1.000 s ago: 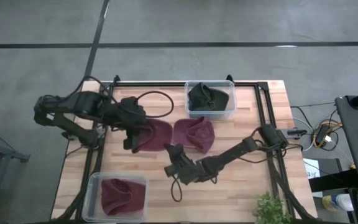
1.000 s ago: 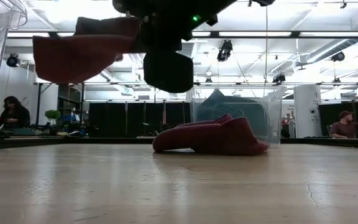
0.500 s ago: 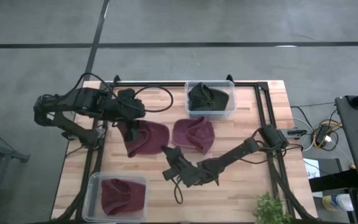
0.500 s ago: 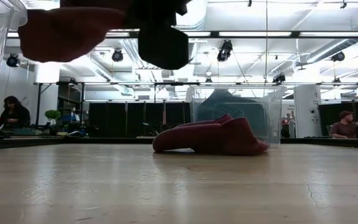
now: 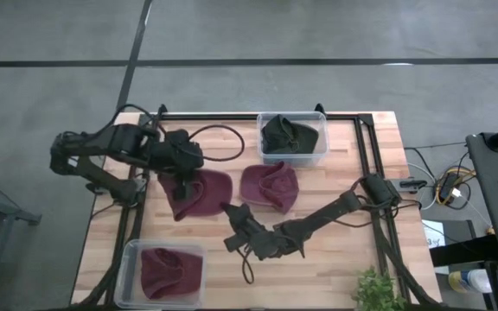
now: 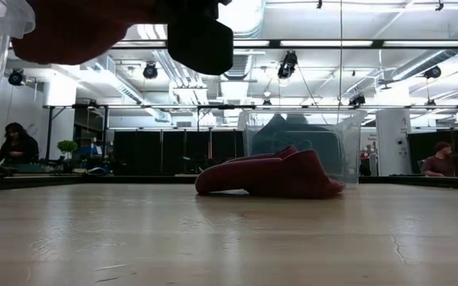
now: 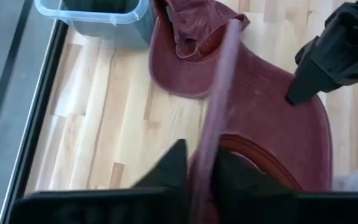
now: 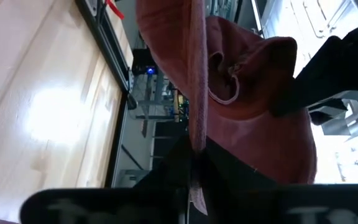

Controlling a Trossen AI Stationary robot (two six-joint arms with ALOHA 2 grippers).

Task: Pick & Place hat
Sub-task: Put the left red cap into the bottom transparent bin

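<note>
A maroon hat (image 5: pixel 201 192) hangs in the air between my two grippers. It shows at the top left of the low view (image 6: pixel 78 28). My left gripper (image 7: pixel 201 168) is shut on its far left edge, and my right gripper (image 8: pixel 194 155) is shut on its near right edge. A second maroon hat (image 5: pixel 271 185) lies flat on the table to the right of it. A dark hat (image 5: pixel 290 136) sits in a clear bin (image 5: pixel 320 157) at the far edge. Another maroon hat (image 5: pixel 169 271) lies in a clear bin (image 5: pixel 131 250) at the near left. My left gripper pinches a thin edge of the hat (image 7: pixel 215 134) between its two fingers, slanting down from the table's far left. The edge runs on out ahead of the fingers. The hat is lifted clear of the table. My right gripper pinches the hat's edge (image 8: pixel 196 124) between its two fingers, coming level from the table's near right. The edge stands on end between the fingers, and the crown (image 8: pixel 253 112) bulges beyond them, clear of the table.
The far bin stands close behind the second maroon hat. The table's black frame rails (image 5: pixel 366 147) run along its sides. Bare wood lies in the near middle and near right (image 5: pixel 335 268). A green plant (image 5: pixel 379 294) stands at the near right corner.
My right gripper has risen with the hat and drifted a little toward the table's near left. In the low view the hat has climbed toward the top of the picture. My left gripper has tipped over the hat's far left edge.
</note>
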